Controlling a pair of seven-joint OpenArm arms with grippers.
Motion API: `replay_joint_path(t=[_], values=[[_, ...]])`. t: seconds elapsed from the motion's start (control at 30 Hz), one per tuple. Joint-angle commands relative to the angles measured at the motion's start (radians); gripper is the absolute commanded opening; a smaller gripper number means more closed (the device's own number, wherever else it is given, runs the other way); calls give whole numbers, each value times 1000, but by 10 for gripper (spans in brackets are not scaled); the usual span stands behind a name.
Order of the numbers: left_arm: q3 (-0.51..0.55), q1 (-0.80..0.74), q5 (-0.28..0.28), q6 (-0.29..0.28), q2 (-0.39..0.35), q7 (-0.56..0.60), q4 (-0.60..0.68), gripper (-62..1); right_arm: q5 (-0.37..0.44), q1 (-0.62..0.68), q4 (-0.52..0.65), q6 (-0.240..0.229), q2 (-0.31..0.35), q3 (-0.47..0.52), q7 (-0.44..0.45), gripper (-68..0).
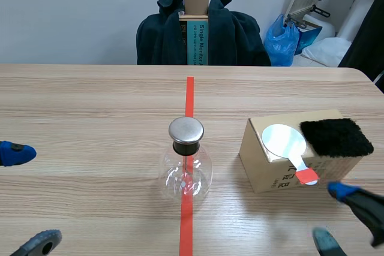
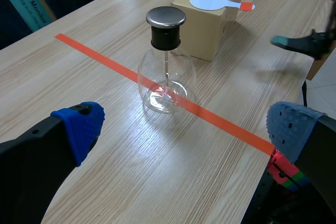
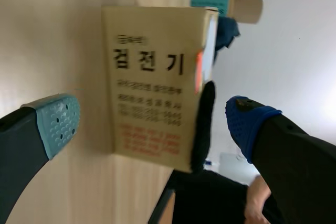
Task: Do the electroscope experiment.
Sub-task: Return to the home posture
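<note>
The glass electroscope flask [image 1: 186,169] stood at the middle of the worktop [image 1: 90,106]. Toward its right edge, a cardboard box [image 1: 270,169] carried a white paddle [image 1: 285,141] and black fur [image 1: 336,137]. The left gripper [image 1: 27,199] and right gripper [image 1: 333,217] hung by the near corners, fingers spread.

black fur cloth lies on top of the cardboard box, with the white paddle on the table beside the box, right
Not quite. The white paddle is not on the table: it lies on top of the cardboard box too, beside the black fur cloth. The scene view shows it.
</note>
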State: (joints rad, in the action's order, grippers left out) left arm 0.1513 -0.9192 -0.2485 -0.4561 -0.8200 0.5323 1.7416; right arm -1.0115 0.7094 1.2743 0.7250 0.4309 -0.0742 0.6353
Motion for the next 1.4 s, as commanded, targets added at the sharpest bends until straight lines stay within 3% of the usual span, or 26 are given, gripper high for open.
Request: replay_joint_path(t=[0.0,0.13,0.27,0.33,0.47,0.53,0.6,0.67,0.87,1.13,1.2,1.37], values=[[1,3,-11,-2,5,18,14,14,82,34,35,38,64,2,40,-111],[1,3,-11,-2,5,18,14,14,342,109,80,37,169,2,163,-111],[1,3,-11,-2,5,18,14,14,625,124,161,37,272,2,214,-111],[1,3,-11,-2,5,18,14,14,764,122,217,26,340,2,221,-111],[1,3,-11,-2,5,18,14,14,1028,119,346,-41,492,2,219,-111],[1,3,-11,-2,5,18,14,14,1154,117,420,-48,558,2,173,-113],[1,3,-11,-2,5,18,14,14,1274,90,479,-50,611,2,164,-113],[1,3,-11,-2,5,18,14,14,1366,46,527,-103,635,2,135,-113],[1,3,-11,-2,5,18,14,14,1428,-97,642,-281,638,1,-113,-113],[1,3,-11,-2,5,18,14,14,1423,-230,715,-668,636,-3,-464,-113],[1,3,-11,-2,5,18,14,14,1422,-262,736,-726,621,-18,-544,-113],[1,3,-11,-2,5,18,14,14,1335,-296,771,-785,555,-62,-664,-113]])
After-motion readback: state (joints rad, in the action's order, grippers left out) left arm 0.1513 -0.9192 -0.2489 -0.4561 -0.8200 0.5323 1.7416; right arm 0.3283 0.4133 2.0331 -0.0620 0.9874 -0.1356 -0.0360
